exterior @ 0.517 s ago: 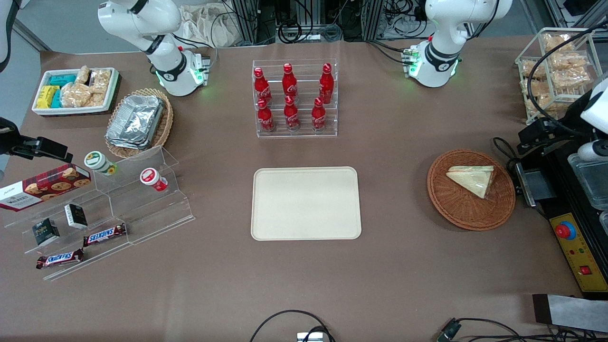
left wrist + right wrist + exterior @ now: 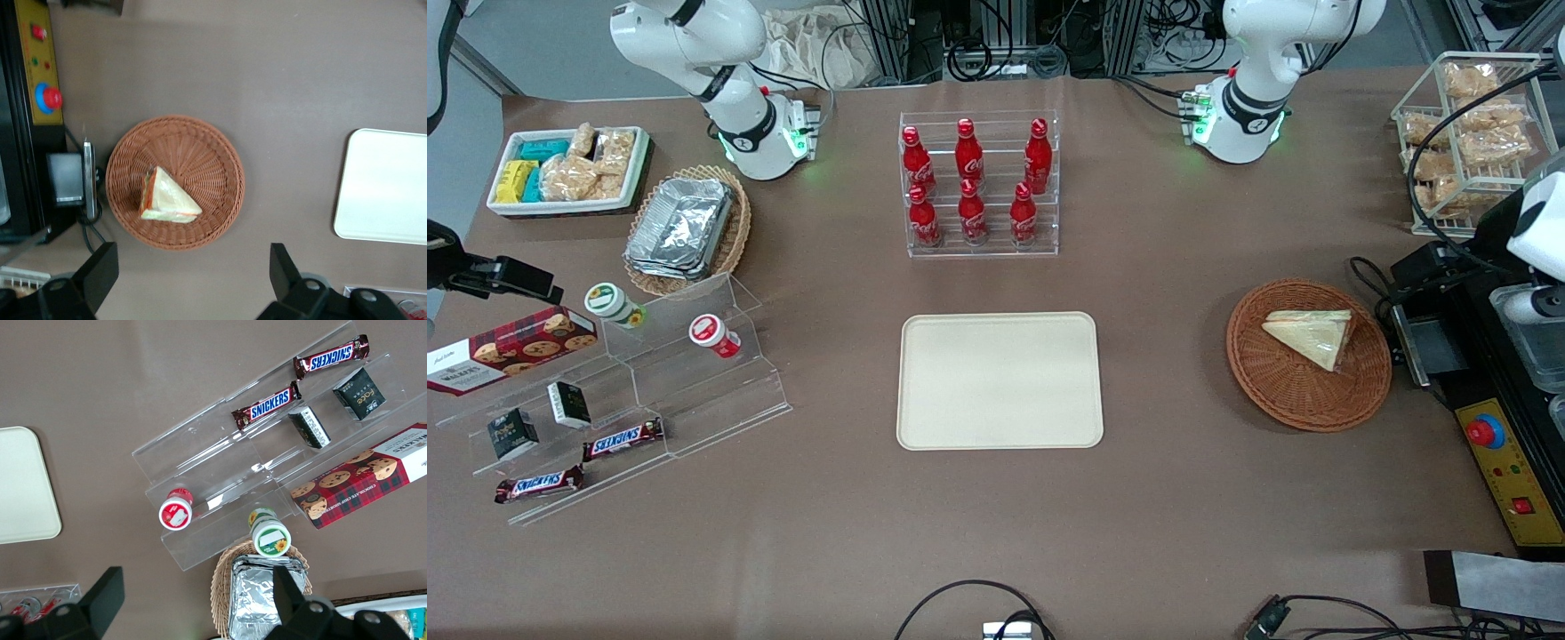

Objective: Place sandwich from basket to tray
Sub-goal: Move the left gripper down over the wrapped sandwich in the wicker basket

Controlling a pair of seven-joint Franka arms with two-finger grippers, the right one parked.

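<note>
Sandwich (image 2: 1307,339) lies in the basket (image 2: 1280,400), a clear-wrapped triangular wedge of white bread, flat on the weave and off-centre toward the rim. Wrist view shows the same wedge (image 2: 165,199) w/ orange-red filling along one cut edge; basket (image 2: 213,153) sits on the brown table (image 2: 1183,516) toward the working arm's end. Just beside the basket: a black unit (image 2: 1498,391) w/ a yellow panel and red button.

Tray (image 2: 1000,380) — cream-beige, rounded corners, low rim — lies flat near the table centre, well apart from the basket, nothing on it. One end of the tray (image 2: 383,187) also shows in the wrist view.

Tool (image 2: 190,283) hangs above the table, looking down at the basket from high up, not touching the sandwich. Its two black fingers (image 2: 100,270) stand spread wide apart w/ nothing between them. In the front view the working arm shows only at the frame edge; the tool itself is partly seen there.

Other items:
- rack of red bottles (image 2: 978,182) — farther from the front camera than the tray.
- white wire rack of bagged snacks (image 2: 1467,133), toward the working arm's end.
- clear stepped stand w/ snack bars (image 2: 623,438), toward the parked arm's end.
</note>
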